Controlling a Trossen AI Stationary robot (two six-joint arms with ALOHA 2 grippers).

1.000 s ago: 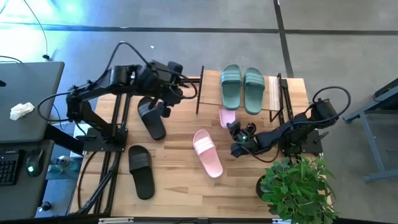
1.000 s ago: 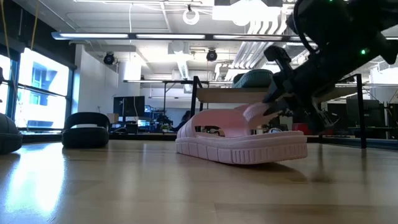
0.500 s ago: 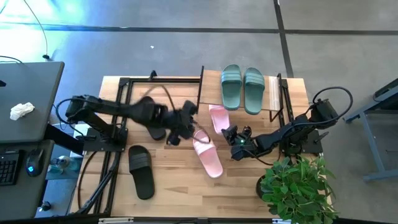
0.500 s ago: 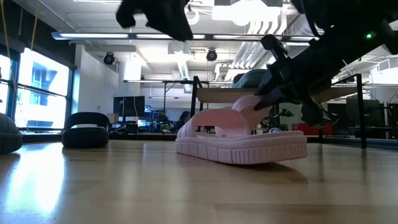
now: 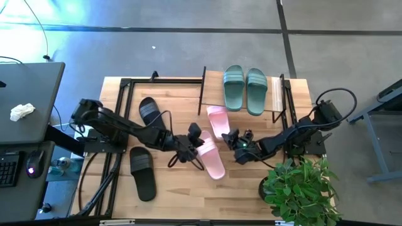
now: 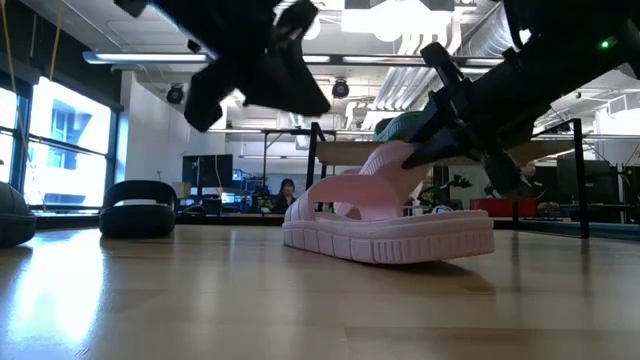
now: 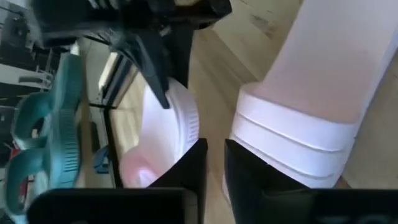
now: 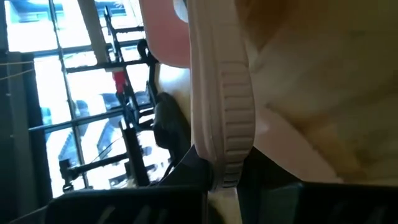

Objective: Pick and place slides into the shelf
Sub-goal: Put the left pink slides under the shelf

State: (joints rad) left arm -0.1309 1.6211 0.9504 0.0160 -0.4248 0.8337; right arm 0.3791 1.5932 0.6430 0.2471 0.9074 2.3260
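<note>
While you are looking down from above, you are counting six slides: two green, two pink and two black. The two green slides [image 5: 244,90] are sitting side by side on the top board of the shelf [image 5: 276,94]. One black slide [image 5: 148,112] is lying on the table [image 5: 182,191] near its far left side, and the second black slide [image 5: 142,173] is lying nearer the front edge. The flat pink slide [image 5: 210,154] is resting on the table's middle. The tilted pink slide [image 5: 217,119] is pointing its toe at the shelf, just beside the posts. The right gripper [image 5: 232,139] is clamping that slide's heel end. The left gripper [image 5: 195,140] is reaching across from the left and is hanging right at the flat pink slide's strap end. A potted plant [image 5: 299,186] is standing at the front right corner.

From table height, the flat pink slide is lying sole down, and the tilted one is rising behind it, heel lifted off the wood by the right arm. The left arm is hovering above and to the side of both.

In the left wrist view, the flat slide's ridged strap is sitting just beside that arm's tip; the left gripper is nearly closed and is holding nothing.

In the right wrist view, the ribbed sole edge is running straight between the closed fingers.
</note>
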